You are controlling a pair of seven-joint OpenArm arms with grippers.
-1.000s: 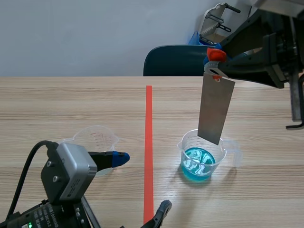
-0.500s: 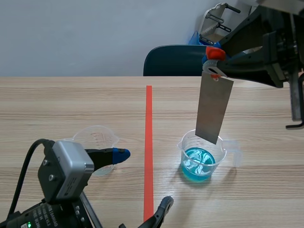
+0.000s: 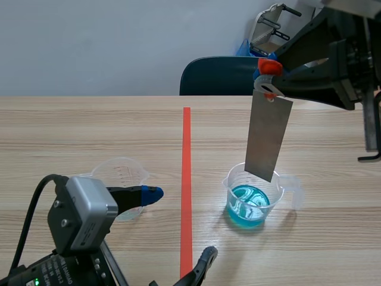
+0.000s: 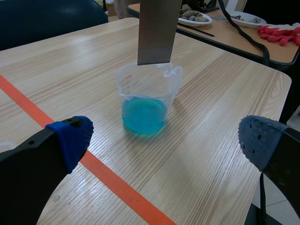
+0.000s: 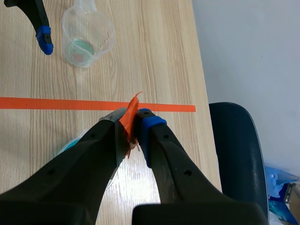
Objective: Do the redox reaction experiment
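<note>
A grey metal strip point(image 3: 269, 136) hangs upright from an orange-red clip point(image 3: 270, 69), its lower end level with the rim of a clear beaker of blue liquid point(image 3: 248, 204). My right gripper point(image 3: 266, 78) is shut on the clip point(image 5: 131, 123), high above the table. In the left wrist view the strip point(image 4: 157, 30) ends just over the beaker point(image 4: 146, 103). My left gripper point(image 4: 164, 136) stands open low over the table, well short of that beaker, nothing between its fingers. Next to its blue fingertip point(image 3: 152, 193) stands a second clear beaker point(image 3: 119, 179), which shows a little green at the bottom.
An orange-red tape line point(image 3: 186, 190) runs down the middle of the wooden table. A dark blue chair point(image 3: 219, 75) stands behind the far edge. In the left wrist view the table's corner point(image 4: 281, 89) is close beyond the beaker, with another table point(image 4: 234, 28) past it.
The strip has shifted slightly left. My left arm has risen slightly.
</note>
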